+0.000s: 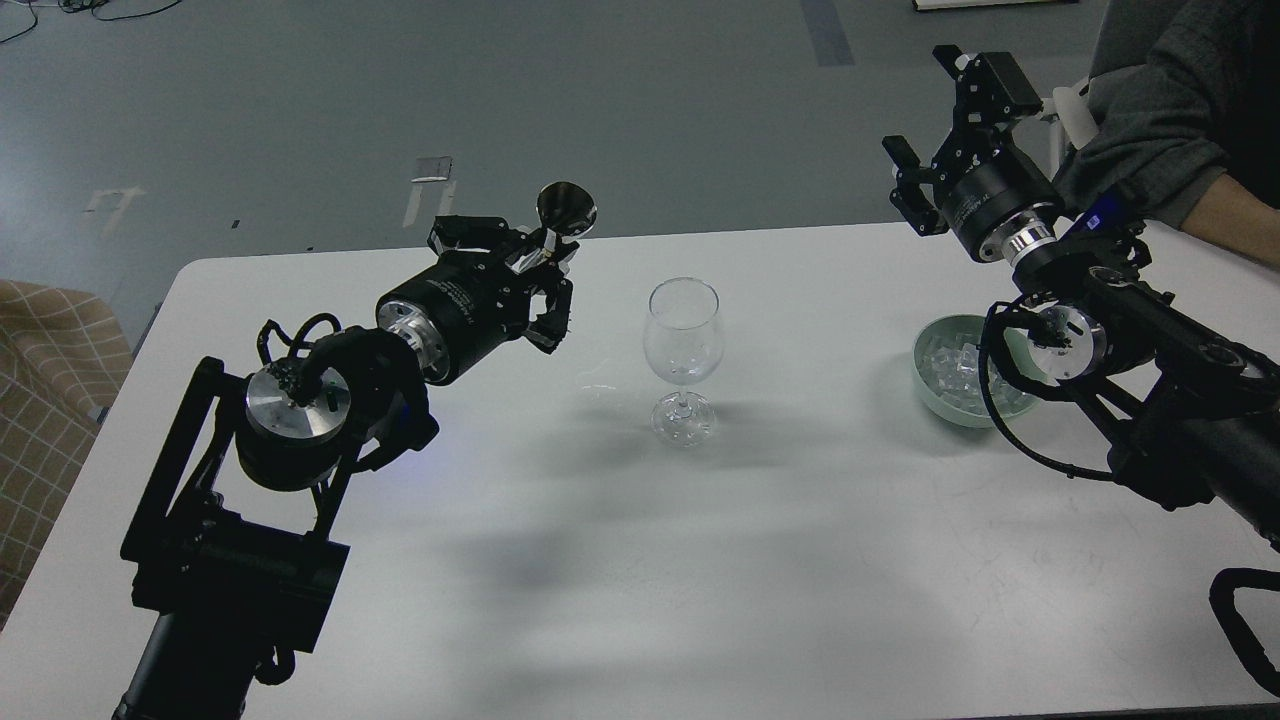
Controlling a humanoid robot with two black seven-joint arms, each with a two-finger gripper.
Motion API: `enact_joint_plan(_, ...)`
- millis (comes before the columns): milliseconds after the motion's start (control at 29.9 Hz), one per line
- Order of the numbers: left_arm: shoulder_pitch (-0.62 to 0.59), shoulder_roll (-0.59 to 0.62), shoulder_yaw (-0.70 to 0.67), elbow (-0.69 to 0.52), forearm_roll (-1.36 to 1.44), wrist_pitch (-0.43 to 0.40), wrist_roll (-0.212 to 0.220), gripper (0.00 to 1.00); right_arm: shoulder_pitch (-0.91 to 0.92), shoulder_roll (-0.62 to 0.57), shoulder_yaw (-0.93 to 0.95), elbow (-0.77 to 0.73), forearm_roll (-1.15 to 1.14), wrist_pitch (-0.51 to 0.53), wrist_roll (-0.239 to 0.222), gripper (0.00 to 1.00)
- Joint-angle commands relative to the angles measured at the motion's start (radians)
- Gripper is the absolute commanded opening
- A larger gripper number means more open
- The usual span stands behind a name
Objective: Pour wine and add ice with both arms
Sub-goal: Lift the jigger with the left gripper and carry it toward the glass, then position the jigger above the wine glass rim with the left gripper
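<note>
Far left edge: tan checked fabric (45, 400), off the white rectangular worktop (600, 560). Left black jointed arm (290, 400) comes in from lower left, silver joint rings showing. Left end effector (530, 275) is closed around a small dark cone-shaped cup with a shiny metal stem (563, 215), cup mouth tilted toward the camera, raised above the worktop. No liquid can be made out in the cup.

Right of the left end effector, apart from it, stands a clear stemmed wine glass (682, 355), upright on the worktop, roughly midway between both end effectors. No wine is in it.

Further right, pale green round bowl (935, 385) sits on the worktop, holding small clear glassy ice cubes (950, 362). Bowl lies below the right end effector and is partly hidden by the right black jointed arm (1150, 350), which enters from the right edge.

Right end effector (925, 135) is raised high above the bowl, fingers spread wide, nothing between them.

Top right: person's grey-sleeved arm (1160, 110), just beside the right end effector.
</note>
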Motion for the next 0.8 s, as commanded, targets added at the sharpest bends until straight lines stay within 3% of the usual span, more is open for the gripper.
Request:
enact_joint_plan(0,-0.002,-0.005,0.001,0.000,0.001,0.005,0.000,0.04,0.000,0.002,-0.001,0.000,0.000,0.000,-0.001,1.00)
enact_joint_plan(769,-0.016,-0.056,0.092,0.000,0.124,0.041,0.000,0.04,-0.011,0.003,-0.002,0.005,0.000,0.000,-0.001,1.00)
